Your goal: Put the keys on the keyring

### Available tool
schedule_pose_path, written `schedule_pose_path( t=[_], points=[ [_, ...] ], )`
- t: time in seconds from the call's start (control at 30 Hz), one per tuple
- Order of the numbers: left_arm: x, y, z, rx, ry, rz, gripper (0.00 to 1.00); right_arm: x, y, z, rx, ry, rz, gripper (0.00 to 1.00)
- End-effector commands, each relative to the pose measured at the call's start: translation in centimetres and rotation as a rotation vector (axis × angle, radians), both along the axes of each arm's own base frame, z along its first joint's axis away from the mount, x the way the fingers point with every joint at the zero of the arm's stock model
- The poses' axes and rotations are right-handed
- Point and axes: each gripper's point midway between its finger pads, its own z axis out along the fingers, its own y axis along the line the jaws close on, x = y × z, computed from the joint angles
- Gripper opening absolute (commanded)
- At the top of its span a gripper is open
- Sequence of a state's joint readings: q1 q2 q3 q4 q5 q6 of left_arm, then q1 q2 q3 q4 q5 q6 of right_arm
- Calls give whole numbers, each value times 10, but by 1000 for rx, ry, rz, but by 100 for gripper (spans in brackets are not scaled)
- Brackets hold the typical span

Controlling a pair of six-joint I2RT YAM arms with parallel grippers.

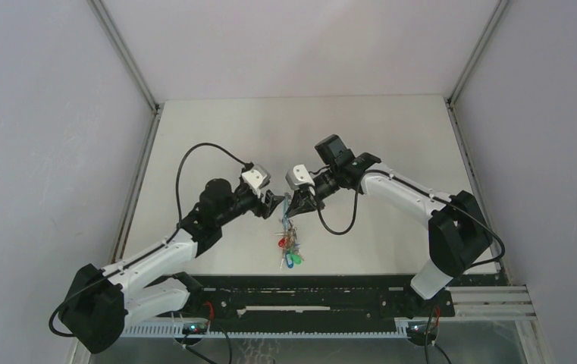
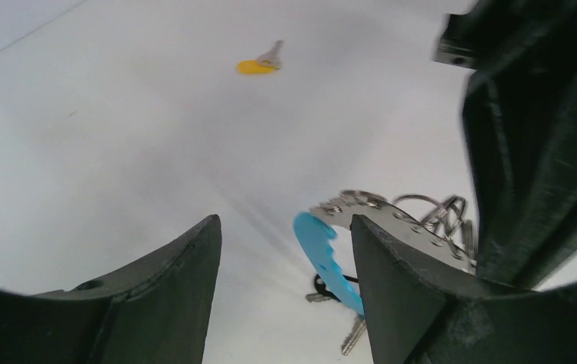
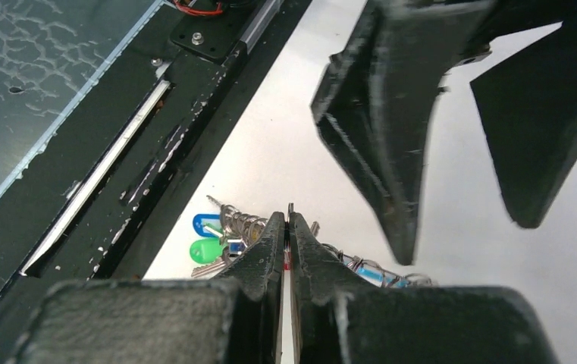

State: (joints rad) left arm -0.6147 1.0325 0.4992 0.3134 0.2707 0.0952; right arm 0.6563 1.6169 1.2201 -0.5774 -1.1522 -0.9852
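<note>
Left gripper point(image 2: 285, 227) is held open, jaws wide apart, nothing between them. Right gripper point(image 3: 289, 221) is closed tight; a thin metal sliver point(image 3: 290, 209) is seen in its jaws, identity not resolved. Keyring point(image 1: 290, 235) is located at the two gripper tips, just short of the middle of the bench's point(image 1: 217, 136) near edge. Yellow-tagged key point(image 2: 258, 65) is laid flat on the bench, well apart from it.

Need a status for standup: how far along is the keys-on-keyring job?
Done: the keyring already carries a bunch of tagged keys.
In hand: the right fingers are shut with a sliver of metal between them, maybe part of the keyring, can't confirm. The left fingers stand open at the ring's cyan section.
Left: the yellow key lies loose on the table, away from the ring.
</note>
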Motion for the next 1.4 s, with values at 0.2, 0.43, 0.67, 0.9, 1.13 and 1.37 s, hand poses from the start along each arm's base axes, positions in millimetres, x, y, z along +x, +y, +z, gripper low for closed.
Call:
schedule_pose_path(
  t=[0.2, 0.43, 0.67, 0.9, 1.13, 1.37],
  points=[
    [31, 30, 46, -159, -72, 244, 68, 32, -8, 41, 105, -64, -219, 0],
    [-12, 11, 51, -236, -217, -7, 60, 40, -8, 40, 127, -42, -294, 0],
    [-45, 0, 44, -310, -295, -175, 60, 42, -12, 43, 211, -16, -338, 0],
    [-54, -18, 42, -307, -276, -307, 55, 37, -16, 52, 305, -23, -316, 0],
    [-54, -29, 35, -299, -249, -367, 43, 32, -17, 51, 338, -12, -268, 0],
    [-47, -32, 43, -306, -273, -366, 43, 27, -17, 48, 344, -12, -221, 0]
  ],
)
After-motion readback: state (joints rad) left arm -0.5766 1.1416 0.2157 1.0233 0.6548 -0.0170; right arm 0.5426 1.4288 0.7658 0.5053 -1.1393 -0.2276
